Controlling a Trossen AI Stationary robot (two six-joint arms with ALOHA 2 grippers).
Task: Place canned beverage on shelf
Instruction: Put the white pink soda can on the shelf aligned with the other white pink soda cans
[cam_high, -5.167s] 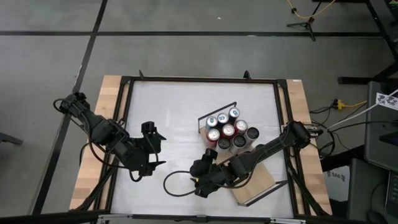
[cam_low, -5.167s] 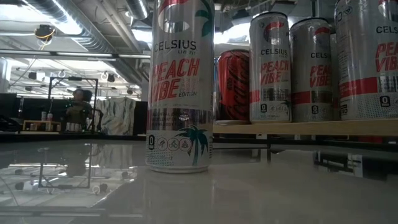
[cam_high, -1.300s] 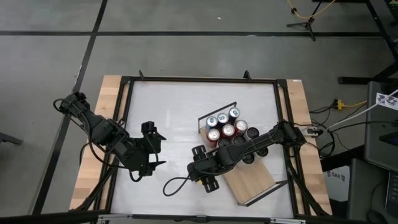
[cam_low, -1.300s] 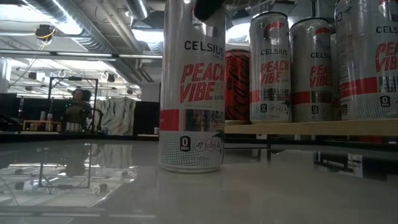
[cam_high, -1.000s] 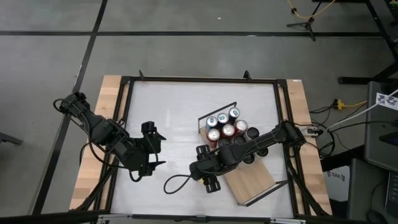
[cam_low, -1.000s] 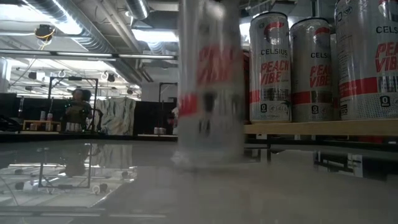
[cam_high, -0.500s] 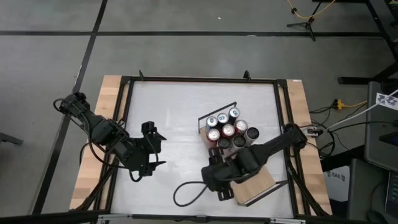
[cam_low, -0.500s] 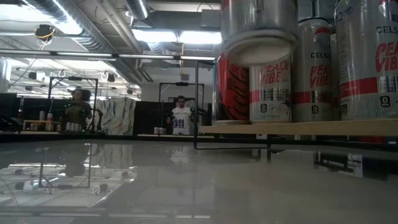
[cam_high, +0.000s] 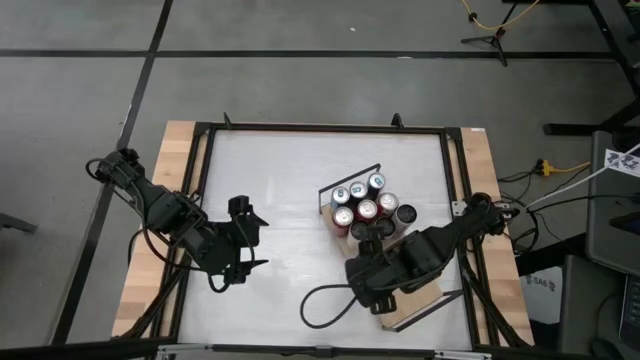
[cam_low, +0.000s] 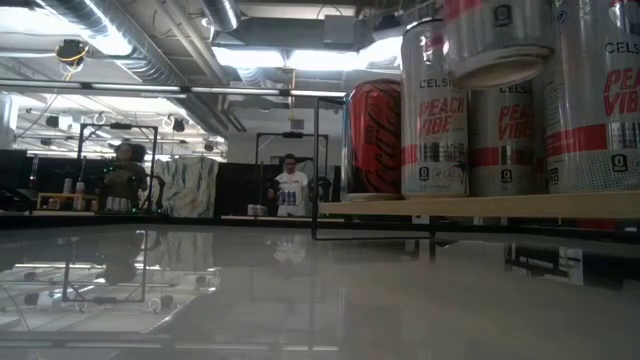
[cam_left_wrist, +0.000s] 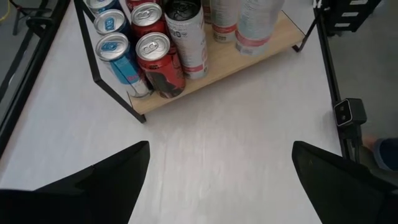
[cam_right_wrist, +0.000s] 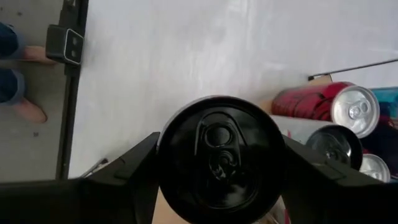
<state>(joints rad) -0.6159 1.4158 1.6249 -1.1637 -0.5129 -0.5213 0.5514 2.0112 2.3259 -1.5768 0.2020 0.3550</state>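
Can: tall Celsius can (cam_right_wrist: 219, 158), black lid, carried clear above the shelf (cam_high: 412, 301) near the standing cans (cam_high: 366, 211).
Right tool (cam_high: 377, 281): clamped on the can's sides, just under the rim.
Left tool (cam_high: 240, 238): spread wide, idle over the desk (cam_high: 270, 180).
Handling: likely heavy if full, rigid, smooth and slippery; thin walls dent, so grip mid-body.

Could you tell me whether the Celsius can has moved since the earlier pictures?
Yes. The right gripper has lifted the can off the table and carried it right, over the shelf.
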